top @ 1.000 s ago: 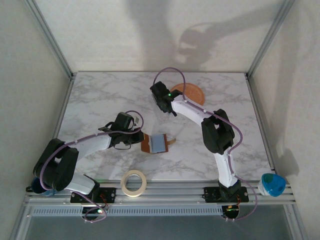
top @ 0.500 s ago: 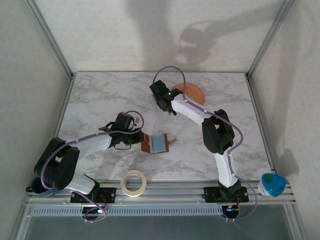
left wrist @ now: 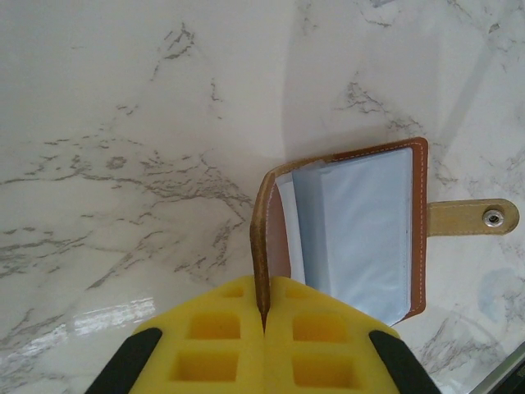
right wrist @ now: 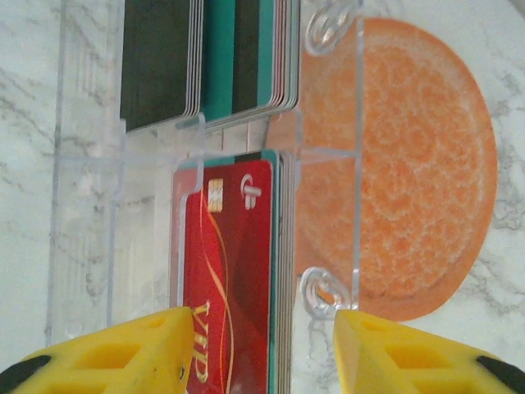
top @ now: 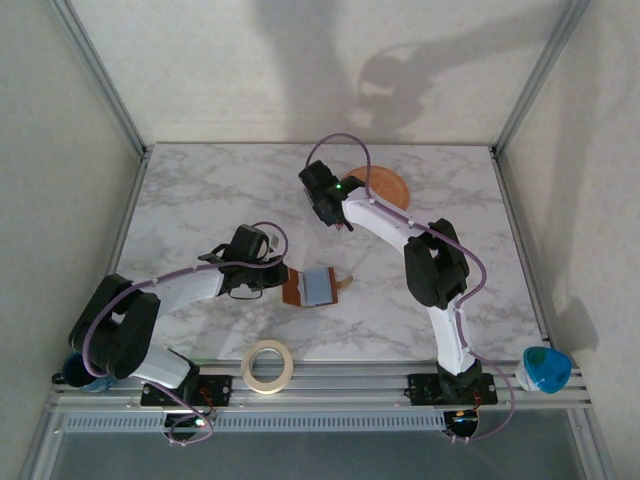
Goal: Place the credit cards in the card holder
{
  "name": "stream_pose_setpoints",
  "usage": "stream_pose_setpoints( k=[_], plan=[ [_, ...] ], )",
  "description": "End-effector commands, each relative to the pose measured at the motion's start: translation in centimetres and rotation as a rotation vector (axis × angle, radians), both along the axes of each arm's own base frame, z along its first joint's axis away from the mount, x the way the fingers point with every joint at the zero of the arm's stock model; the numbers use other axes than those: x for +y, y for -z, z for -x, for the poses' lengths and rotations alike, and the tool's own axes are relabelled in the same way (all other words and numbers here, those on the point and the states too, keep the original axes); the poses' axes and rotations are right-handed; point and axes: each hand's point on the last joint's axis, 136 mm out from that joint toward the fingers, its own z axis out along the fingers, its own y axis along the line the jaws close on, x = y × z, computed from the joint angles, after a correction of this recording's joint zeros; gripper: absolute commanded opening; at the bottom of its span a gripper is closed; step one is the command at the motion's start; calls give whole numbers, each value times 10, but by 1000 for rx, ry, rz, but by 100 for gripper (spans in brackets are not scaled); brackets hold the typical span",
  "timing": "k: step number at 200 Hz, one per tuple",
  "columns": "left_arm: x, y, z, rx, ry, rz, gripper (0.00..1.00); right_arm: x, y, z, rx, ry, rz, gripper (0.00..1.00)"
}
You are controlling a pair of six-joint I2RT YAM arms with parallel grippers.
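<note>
I see a white marble-patterned bench (top: 200, 200) boxed in by plain pale walls (top: 250, 70) and slanted aluminium posts (top: 100, 75); soft shadows (top: 400, 80) fall on the rear one.

We've got a marble table (top: 200, 200), an orange plate (top: 388, 186) toward the back, a clear plastic rack (right wrist: 82, 205) overlapping its edge, a tape roll (top: 248, 366) at the near edge, and some blue-and-white thing (top: 545, 368) at the near right.
</note>
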Motion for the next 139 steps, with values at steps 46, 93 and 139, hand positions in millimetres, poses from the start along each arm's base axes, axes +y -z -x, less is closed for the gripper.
stream_pose_setpoints(
  k=[46,93,139],
  plan=[
    [1,-1,3,7,21,-6,0,-7,9,-5,-1,34,113,46],
    [2,-1,6,8,20,-6,0,-10,0,-12,-68,40,188,44],
    [2,4,8,19,23,-10,0,-15,-7,-17,-110,45,242,40]
  ],
)
